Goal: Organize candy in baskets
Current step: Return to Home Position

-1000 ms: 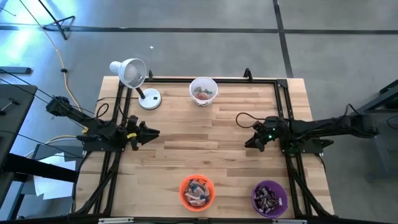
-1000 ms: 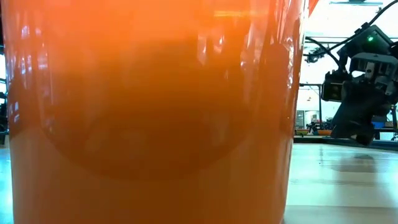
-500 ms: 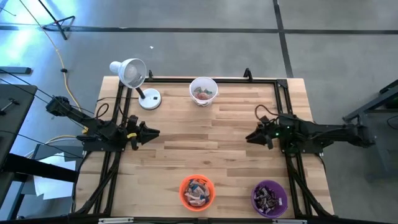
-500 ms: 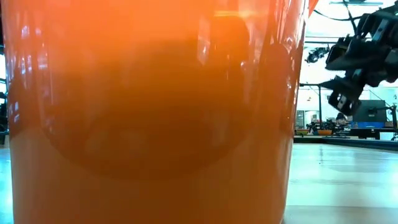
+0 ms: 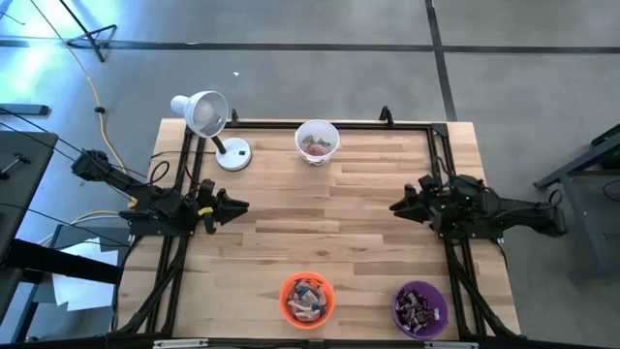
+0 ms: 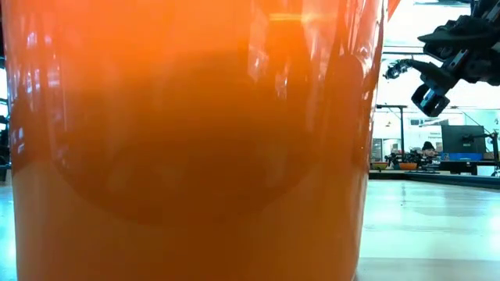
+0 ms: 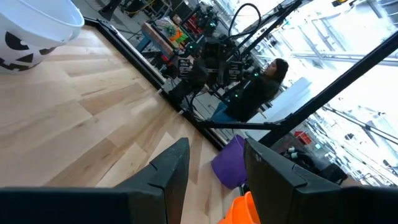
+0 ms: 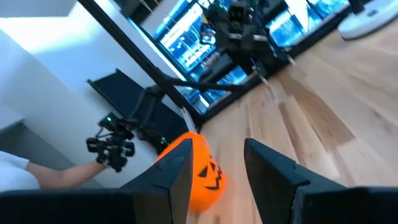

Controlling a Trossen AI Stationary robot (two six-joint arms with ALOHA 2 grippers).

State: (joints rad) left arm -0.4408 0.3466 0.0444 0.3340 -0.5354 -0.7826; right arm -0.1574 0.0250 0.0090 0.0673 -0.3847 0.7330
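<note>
Candy (image 5: 308,297) lies sorted in the white basket (image 5: 299,137), orange basket (image 5: 284,294) and purple basket (image 5: 395,304), none loose on the desk (image 5: 320,225); left gripper (image 5: 242,206) and right gripper (image 5: 395,206) hang empty, fingers apart, at opposite sides, sorting apparently finished

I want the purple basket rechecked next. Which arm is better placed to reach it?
Right. The right gripper is on the same side of the table as the purple basket; the left gripper is across it, near the lamp.

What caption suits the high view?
Sorted candy in white basket, orange basket, purple basket; left gripper and right gripper open at either side.
</note>
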